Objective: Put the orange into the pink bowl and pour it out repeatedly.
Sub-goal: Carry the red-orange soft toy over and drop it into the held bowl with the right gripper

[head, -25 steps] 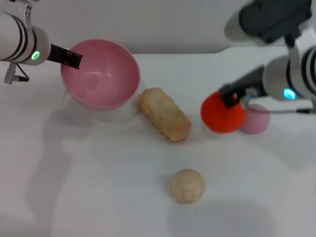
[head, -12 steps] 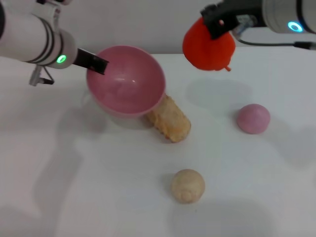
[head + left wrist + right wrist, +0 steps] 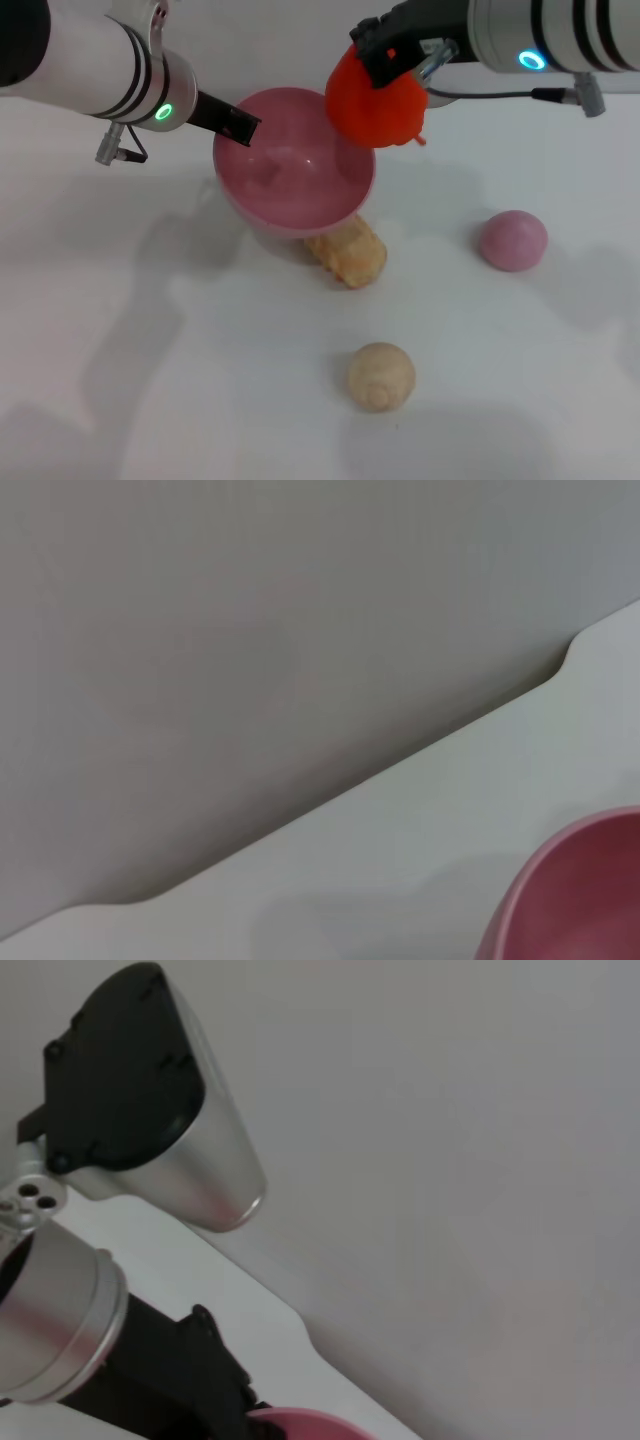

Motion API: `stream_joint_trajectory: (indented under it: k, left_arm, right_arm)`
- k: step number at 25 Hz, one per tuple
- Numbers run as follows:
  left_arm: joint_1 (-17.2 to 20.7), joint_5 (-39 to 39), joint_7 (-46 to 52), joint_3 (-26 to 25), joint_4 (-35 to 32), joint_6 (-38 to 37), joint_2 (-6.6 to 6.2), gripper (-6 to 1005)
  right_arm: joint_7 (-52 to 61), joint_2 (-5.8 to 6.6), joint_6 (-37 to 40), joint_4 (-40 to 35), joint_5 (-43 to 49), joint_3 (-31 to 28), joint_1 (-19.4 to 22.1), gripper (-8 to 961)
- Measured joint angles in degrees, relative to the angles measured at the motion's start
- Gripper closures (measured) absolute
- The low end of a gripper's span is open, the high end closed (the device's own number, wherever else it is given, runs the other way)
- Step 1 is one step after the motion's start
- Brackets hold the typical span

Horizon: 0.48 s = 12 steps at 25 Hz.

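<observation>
While the orange (image 3: 375, 98) hangs over the pink bowl's (image 3: 290, 185) far rim, the drop is not yet made.

Right gripper (image 3: 385, 55) has its jaws clamped on the orange's top; it looks soft and light, best pinched across its lumpy crown. Left gripper (image 3: 240, 125) has its jaws closed on the bowl's rim, holding it tilted above the bench (image 3: 150, 350); its glossy plastic is likely slippery.

L gripper (image 3: 215, 1385) at pink bowl (image 3: 305, 1425) rim, wall behind
</observation>
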<state>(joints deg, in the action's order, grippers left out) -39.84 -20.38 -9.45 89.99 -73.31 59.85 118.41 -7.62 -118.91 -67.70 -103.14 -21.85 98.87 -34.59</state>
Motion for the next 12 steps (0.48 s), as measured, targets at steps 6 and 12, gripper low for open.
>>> stream_joint_trajectory:
  k: [6, 12]
  left_arm:
    - [-0.12, -0.01, -0.02, 0.01, -0.99, 0.0, -0.07, 959]
    - [-0.12, -0.2, 0.0, 0.17, -1.27, 0.01, -0.02, 959]
  right_arm:
    - [0.04, -0.04, 2.16, 1.28, 0.7, 1.38, 1.06, 890]
    - [0.38, -0.04, 5.17, 1.37, 1.0, 0.74, 2.51, 771]
